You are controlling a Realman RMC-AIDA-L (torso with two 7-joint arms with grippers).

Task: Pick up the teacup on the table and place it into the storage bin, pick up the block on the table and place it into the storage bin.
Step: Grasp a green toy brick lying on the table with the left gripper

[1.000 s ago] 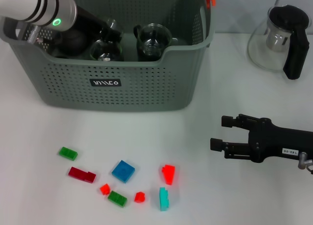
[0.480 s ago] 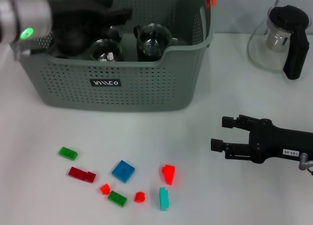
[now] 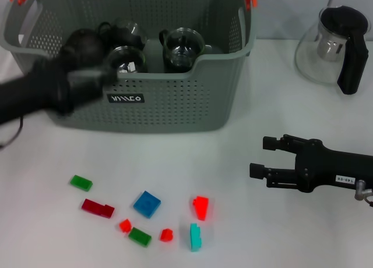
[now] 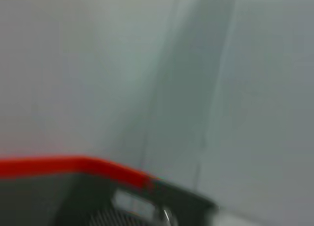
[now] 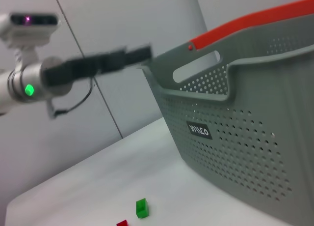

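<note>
Storage bin (image 3: 175, 99) front partly hidden by blurred left pincer (image 3: 87, 78).

Even, bright overhead light, soft short shadows under the storage bin (image 3: 175, 99) and small blocks (image 3: 146, 203), mild glare on the glass teapot (image 3: 326, 49), left gripper (image 3: 87, 76) heavily motion-blurred, left wrist view wholly smeared and unfocused.

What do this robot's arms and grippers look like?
The right gripper is matt black, with two slim, blocky fingers on a boxy body that carries a small white label with dark print; a bit of silver metal shows at its wrist. The left gripper is also black, on a silver-white round arm with a glowing green light. A thin dark cable hangs by that arm.
</note>
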